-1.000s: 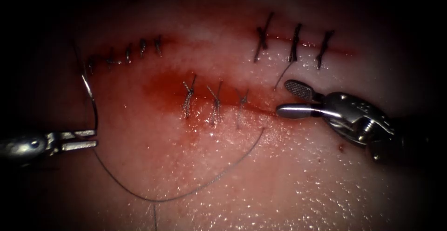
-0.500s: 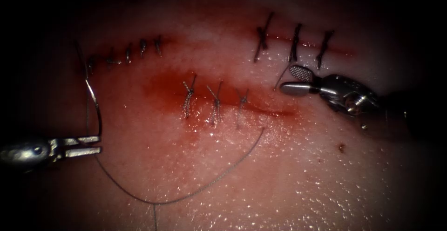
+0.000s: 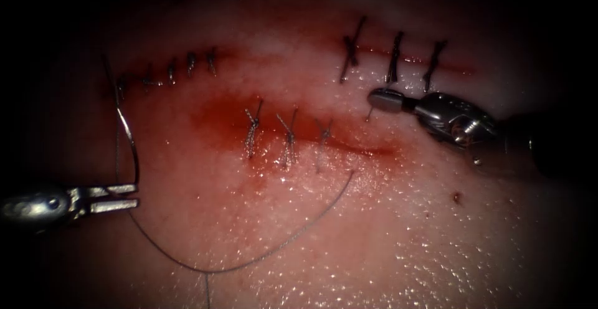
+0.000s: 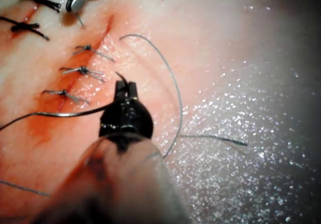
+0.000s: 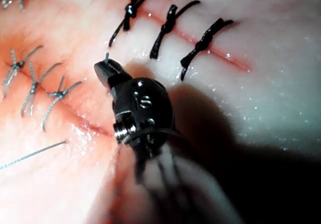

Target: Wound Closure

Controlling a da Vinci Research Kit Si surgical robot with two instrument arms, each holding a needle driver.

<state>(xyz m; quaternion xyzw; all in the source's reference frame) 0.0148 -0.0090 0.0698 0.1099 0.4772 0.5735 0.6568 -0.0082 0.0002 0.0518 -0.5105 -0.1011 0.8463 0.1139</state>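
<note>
Wound closure on the tissue [image 3: 386,240] – the right tool [image 3: 379,100], open a second ago, has closed on a cut end of thread [image 3: 369,116] above the cut [image 3: 361,149]. The left tool [image 3: 115,197] grips the needle [image 3: 128,137] near one end, out of the tissue at far left – any pull calls for gentleness.

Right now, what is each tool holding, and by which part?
The left tool holds the needle near one end, clear of the tissue. The right tool is shut on a loose end of thread near its tip.
</note>
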